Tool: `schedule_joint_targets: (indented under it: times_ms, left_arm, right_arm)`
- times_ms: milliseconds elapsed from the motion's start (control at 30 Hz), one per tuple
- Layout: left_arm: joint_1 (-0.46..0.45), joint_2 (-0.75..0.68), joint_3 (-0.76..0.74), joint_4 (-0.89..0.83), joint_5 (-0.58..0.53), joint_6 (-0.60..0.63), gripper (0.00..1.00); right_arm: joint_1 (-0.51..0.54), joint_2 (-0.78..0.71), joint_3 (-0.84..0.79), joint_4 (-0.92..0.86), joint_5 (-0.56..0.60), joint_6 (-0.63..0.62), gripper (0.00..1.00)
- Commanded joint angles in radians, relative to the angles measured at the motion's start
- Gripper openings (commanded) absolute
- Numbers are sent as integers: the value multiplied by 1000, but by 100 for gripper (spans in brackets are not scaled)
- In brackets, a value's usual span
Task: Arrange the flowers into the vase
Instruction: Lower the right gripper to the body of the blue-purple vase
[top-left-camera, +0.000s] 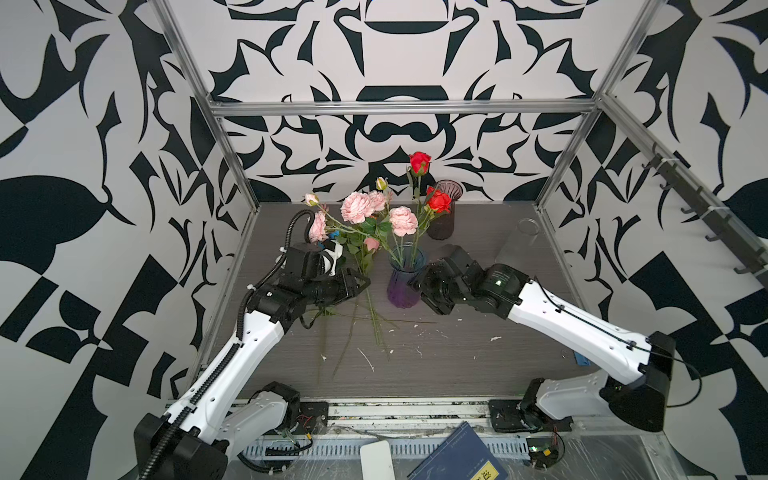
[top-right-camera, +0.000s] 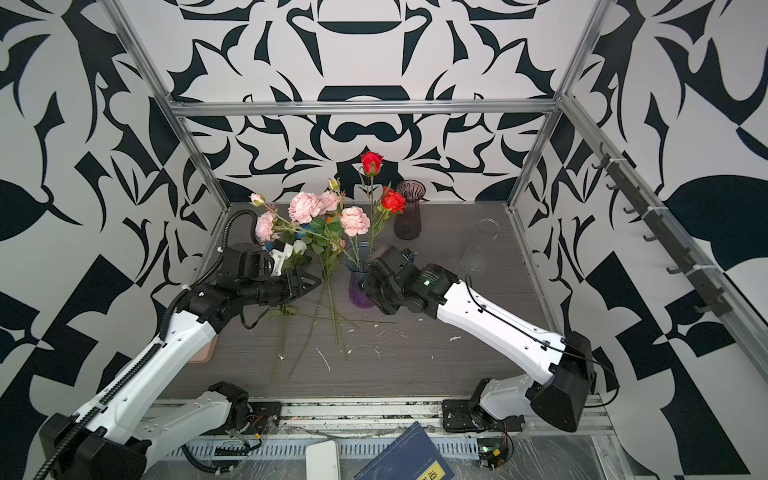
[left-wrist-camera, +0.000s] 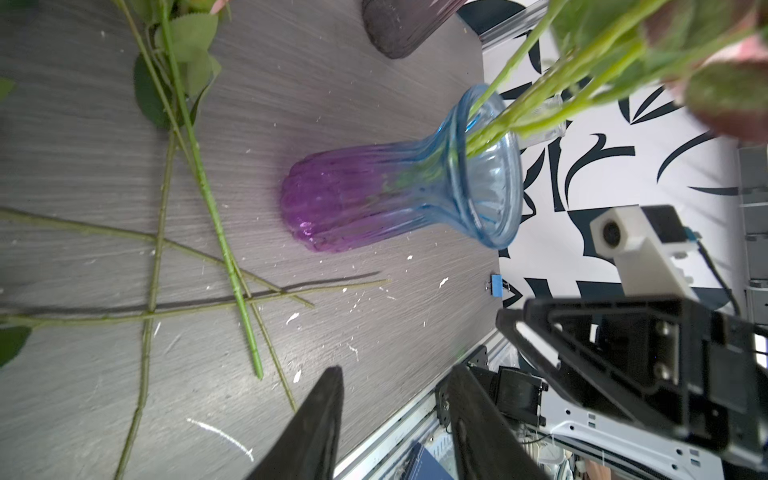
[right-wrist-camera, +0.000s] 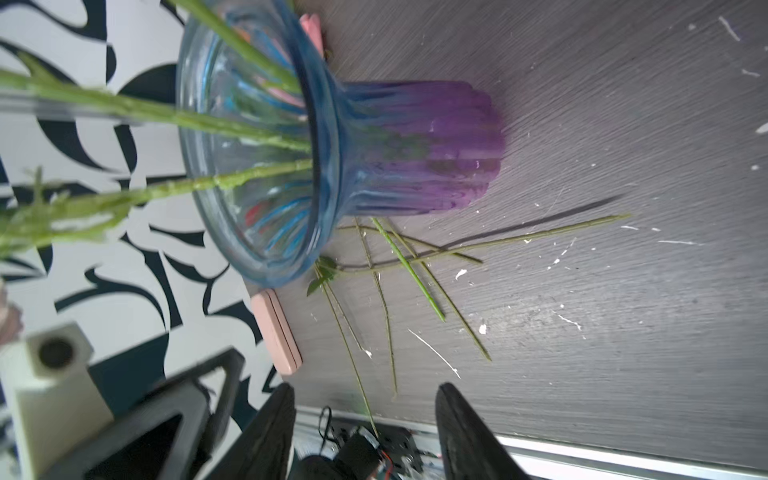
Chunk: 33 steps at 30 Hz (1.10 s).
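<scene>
The vase (top-left-camera: 404, 283) (top-right-camera: 360, 286) is ribbed glass, blue at the flared mouth and purple at the base, and it stands mid-table. Three green stems stand in the vase (left-wrist-camera: 490, 166) (right-wrist-camera: 316, 137): two red roses (top-left-camera: 419, 161) (top-left-camera: 439, 200) and a pink bloom (top-left-camera: 403, 220). More flowers lie left of it, with pink ruffled heads (top-left-camera: 357, 207) at the back and long stems (top-left-camera: 376, 320) (left-wrist-camera: 199, 174) crossing on the table. My left gripper (top-left-camera: 362, 284) (left-wrist-camera: 397, 370) is open and empty, just left of the vase. My right gripper (top-left-camera: 417, 286) (right-wrist-camera: 365, 388) is open and empty at the vase's right side.
A dark ribbed vase (top-left-camera: 443, 216) stands at the back and a clear glass one (top-left-camera: 515, 245) at back right. A pink flat object (right-wrist-camera: 276, 328) lies at the left table edge and a blue clip (left-wrist-camera: 496, 284) near the right edge. White flecks dot the tabletop.
</scene>
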Motion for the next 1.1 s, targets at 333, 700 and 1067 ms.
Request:
schedule_joint_targets:
  times_ms: [333, 700, 1067]
  left_arm:
    - [7, -87, -59, -6, 8, -17, 46]
    - [8, -81, -81, 10, 24, -13, 47]
    - [39, -103, -106, -8, 43, 5, 47]
  right_arm:
    - [34, 10, 91, 6, 248, 238, 47]
    - [5, 119, 148, 41, 205, 283, 42]
    - [-50, 166, 100, 63, 183, 296, 39]
